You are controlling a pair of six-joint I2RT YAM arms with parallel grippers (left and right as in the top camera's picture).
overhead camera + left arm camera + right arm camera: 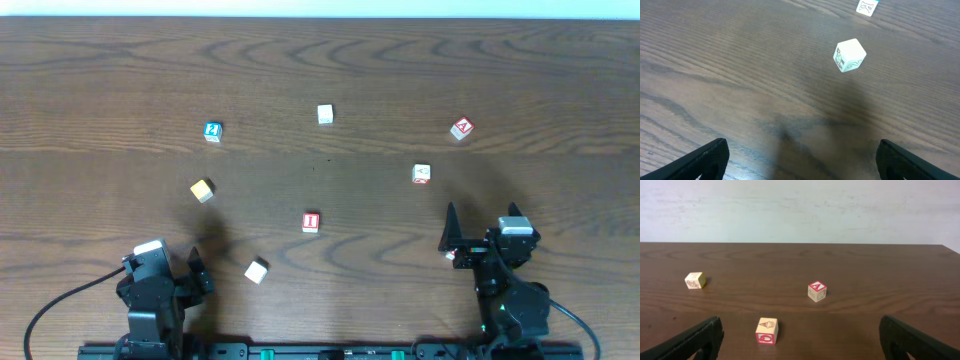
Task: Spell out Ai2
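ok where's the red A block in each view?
Overhead: red A block, upper right of frame.
Left wrist: not in view.
Right wrist: red A block, just right of centre.
Shared landmark: ice-cream block, below-left of it in overhead and right wrist.

Left arm (152,295), right arm (512,285): matte black housings, each topped by pale grey cap (149,247). Thin black cable (62,297) curls from each base. Near-edge black rail (330,351), green accents. Jaws black, tapered.
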